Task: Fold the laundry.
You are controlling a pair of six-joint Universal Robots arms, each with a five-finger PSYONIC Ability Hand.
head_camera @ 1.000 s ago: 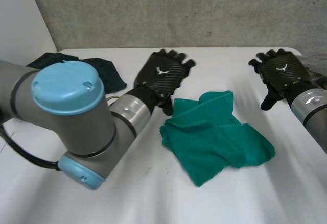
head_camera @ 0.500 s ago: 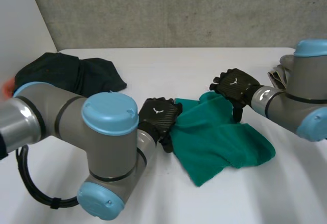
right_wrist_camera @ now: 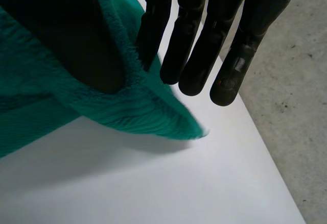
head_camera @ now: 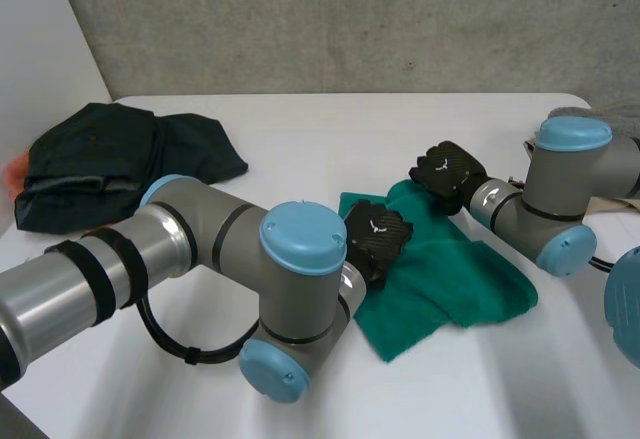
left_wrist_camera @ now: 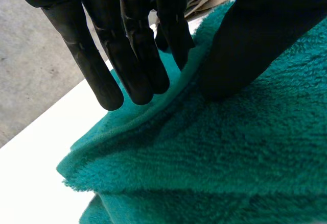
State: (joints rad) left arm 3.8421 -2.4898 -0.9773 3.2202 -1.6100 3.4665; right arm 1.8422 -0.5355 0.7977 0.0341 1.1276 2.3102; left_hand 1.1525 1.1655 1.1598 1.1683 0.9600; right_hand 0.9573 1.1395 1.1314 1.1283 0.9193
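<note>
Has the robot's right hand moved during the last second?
Yes. The right hand left the far right corner of the table and came inward to the green towel, whose far corner it now pinches.

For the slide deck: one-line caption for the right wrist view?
Right hand pinches a corner of the green towel, held just off the white table.

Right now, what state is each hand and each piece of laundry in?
Green towel: rumpled, layers overlapping, lying on the table.
Left hand: pinching the towel's near-left edge between thumb and fingers.
Right hand: pinching the towel's far corner.
Dark clothes: heaped, apart from both hands.
</note>
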